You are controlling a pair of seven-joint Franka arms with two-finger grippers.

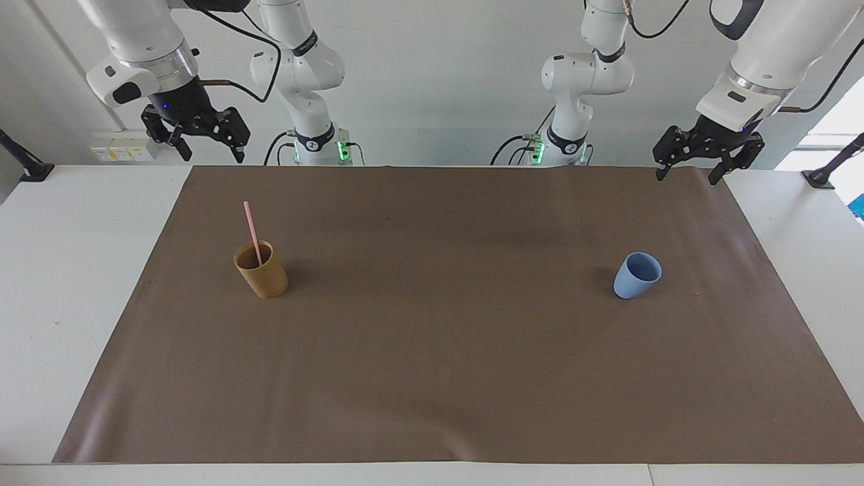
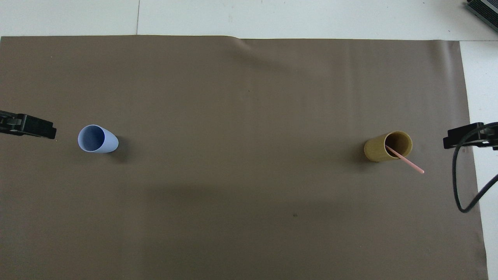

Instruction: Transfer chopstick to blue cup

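Pale pink, the chopstick (image 1: 253, 229) stands slanted in the tan cup (image 1: 262, 271) toward the right arm's end of the tabletop (image 1: 67, 283); the blue cup (image 1: 637, 275) sits empty, well apart; nothing is transferred yet; right tool (image 1: 204, 145) and left tool (image 1: 687, 169) hang raised, fingers apart, holding nothing.

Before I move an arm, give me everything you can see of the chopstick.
The chopstick is one thin, straight, pale pink stick of smooth, plastic-looking material. It stands slanted in the tan cup, lower end down inside, leaning on the rim, with a little under half its length sticking out above. Its free end tips toward the robots. The cup stands upright on the brown mat toward the right arm's end of the table. Only the cup touches it.
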